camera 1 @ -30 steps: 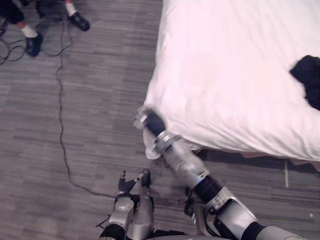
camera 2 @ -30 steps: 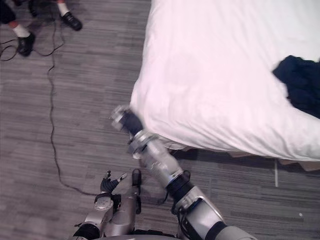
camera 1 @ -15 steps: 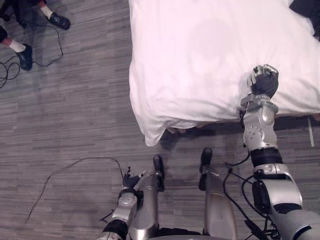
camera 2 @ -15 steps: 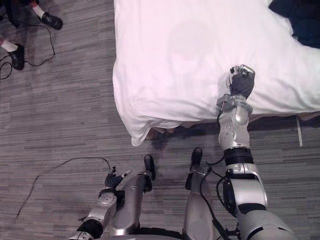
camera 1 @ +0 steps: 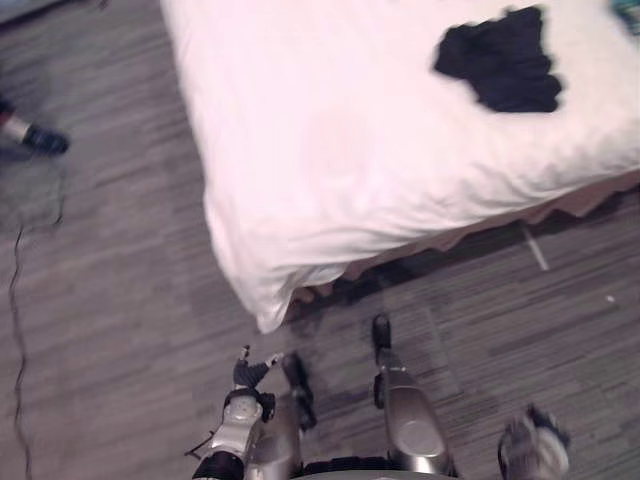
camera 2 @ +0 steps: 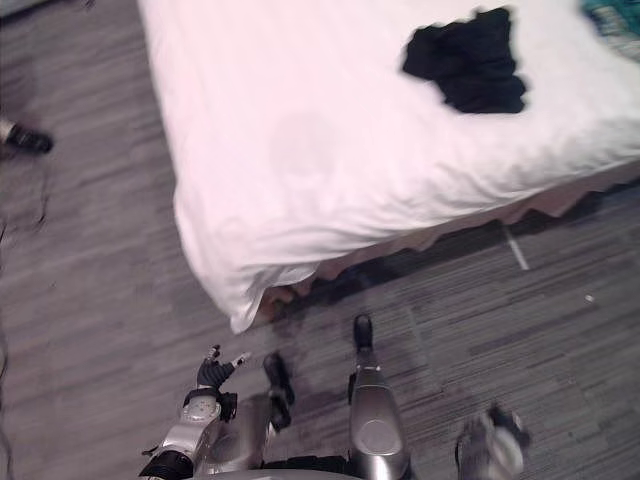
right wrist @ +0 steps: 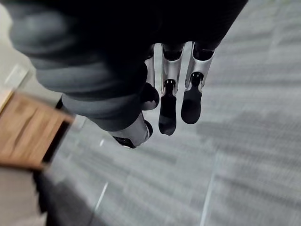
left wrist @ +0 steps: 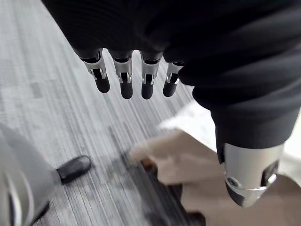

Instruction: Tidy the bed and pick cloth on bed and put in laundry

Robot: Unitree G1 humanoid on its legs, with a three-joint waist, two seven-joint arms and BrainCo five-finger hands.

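Observation:
A bed (camera 1: 330,150) under a smooth white sheet takes up the upper part of the eye views. A crumpled dark cloth (camera 1: 500,58) lies on the sheet toward the far right, well away from both hands. My left hand (camera 1: 248,375) hangs low by my side above the floor, near the bed's front corner; its fingers (left wrist: 122,82) are straight and hold nothing. My right hand (camera 1: 533,448) hangs low at the lower right, off the bed, its fingers (right wrist: 169,106) partly curled over the carpet and holding nothing.
Grey striped carpet (camera 1: 110,300) surrounds the bed. A person's dark shoe (camera 1: 40,140) stands at the far left. A teal item (camera 2: 612,15) lies on the bed's far right edge. The sheet's corner (camera 1: 265,305) droops toward the floor. A wooden bedside table (right wrist: 23,132) shows beside my right hand.
My right hand has come off the bed's front edge and dropped to my side. The camera has swung, bringing the whole dark cloth into view. The left hand stays put.

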